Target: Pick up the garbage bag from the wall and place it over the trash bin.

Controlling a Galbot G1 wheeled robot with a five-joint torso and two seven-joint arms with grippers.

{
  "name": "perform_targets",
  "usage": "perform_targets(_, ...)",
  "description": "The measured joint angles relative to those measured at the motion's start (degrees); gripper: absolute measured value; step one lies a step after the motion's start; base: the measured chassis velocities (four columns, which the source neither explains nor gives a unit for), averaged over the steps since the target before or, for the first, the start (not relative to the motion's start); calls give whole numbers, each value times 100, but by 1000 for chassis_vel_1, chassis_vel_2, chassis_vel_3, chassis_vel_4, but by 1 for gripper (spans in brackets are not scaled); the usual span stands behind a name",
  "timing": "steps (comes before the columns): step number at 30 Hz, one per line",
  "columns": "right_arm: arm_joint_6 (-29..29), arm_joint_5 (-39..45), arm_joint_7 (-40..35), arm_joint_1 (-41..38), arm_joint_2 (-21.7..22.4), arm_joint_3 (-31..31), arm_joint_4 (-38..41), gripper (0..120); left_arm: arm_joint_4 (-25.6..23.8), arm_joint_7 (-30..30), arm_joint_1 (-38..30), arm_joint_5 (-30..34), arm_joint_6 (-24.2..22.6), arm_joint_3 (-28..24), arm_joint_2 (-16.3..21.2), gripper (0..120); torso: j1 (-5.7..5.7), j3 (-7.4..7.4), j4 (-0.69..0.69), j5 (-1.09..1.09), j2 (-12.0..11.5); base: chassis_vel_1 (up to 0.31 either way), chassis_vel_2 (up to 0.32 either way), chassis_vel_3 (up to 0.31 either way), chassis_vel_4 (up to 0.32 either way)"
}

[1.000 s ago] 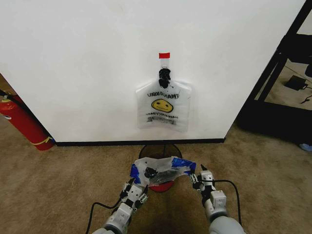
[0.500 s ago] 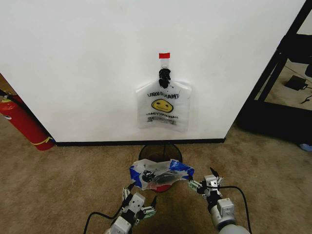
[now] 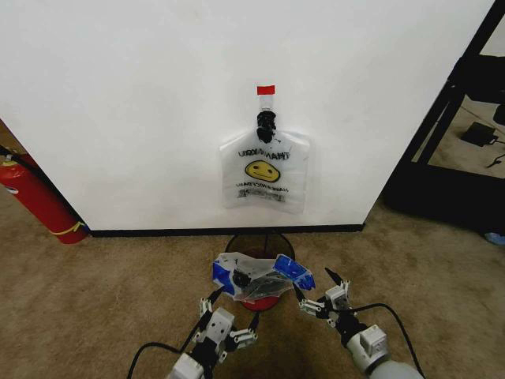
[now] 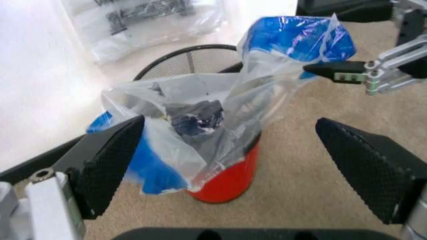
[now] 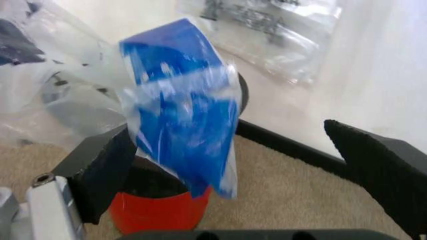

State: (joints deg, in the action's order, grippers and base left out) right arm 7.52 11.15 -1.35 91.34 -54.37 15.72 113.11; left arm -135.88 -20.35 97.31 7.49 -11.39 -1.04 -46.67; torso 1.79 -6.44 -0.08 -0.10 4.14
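With the garbage bag [image 3: 260,278] draped loosely over the trash bin [image 3: 260,251] below the wall [image 3: 158,103], we hold our left end effector [image 3: 229,316] and right end effector [image 3: 317,294] open beside it, judging its mouth best spread evenly around the rim.

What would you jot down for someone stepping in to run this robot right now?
Left gripper: jaws open, holding nothing, low in front of the trash bin.
Right gripper: jaws open, beside the bin, right at the bag's blue-taped edge.
Garbage bag: off the wall, draped crumpled over the bin's mouth.
Second smiley bag: hanging on the hook.
Done: bag fetched, laid on bin.
Left: cannot tell if it sits properly around the rim; check before moving on.
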Motion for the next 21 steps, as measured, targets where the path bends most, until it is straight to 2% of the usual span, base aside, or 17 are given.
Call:
perform_targets(5, 339, -213, 570, 288, 6, 289, -5, 100, -94, 9, 221, -186, 81, 17, -4, 100, 0, 0, -4, -1, 0, 0, 0, 0, 0)
perform_targets(12, 941, -326, 1121, 512, 23, 521, 11, 100, -288, -62, 201, -135, 124, 139, -96, 100, 0, 0, -1, -1, 0, 0, 0, 0, 0)
perform_targets(15, 1132, -139, 1160, 521, -45, 532, 56, 100, -500, -108, 12, 286, -3, 339, -82, 100, 0, 0, -1, 0, 0, 0, 0, 0, 0)
perform_targets(16, 1209, 14, 1159, 506, -92, 538, 86, 100, -625, -150, -217, 732, -143, 470, -15, 100, 0, 0, 0, -1, 0, 0, 0, 0, 0)
perform_targets(17, 1209, 14, 1159, 506, -92, 538, 86, 100, -625, -150, -217, 732, -143, 470, -15, 100, 0, 0, 0, -1, 0, 0, 0, 0, 0)
perform_targets(20, 1333, 523, 1155, 298, -170, 528, 150, 100, -744, -231, -845, 1749, -471, 818, 200, 100, 0, -1, -5, -2, 0, 0, 0, 0, 0)
perform_targets(21, 1365, 742, 1189, 147, -193, 521, 176, 100, -749, -237, -1175, 2227, -633, 1007, 332, 100, 1, -1, 3, -2, -1, 0, 0, 0, 0)
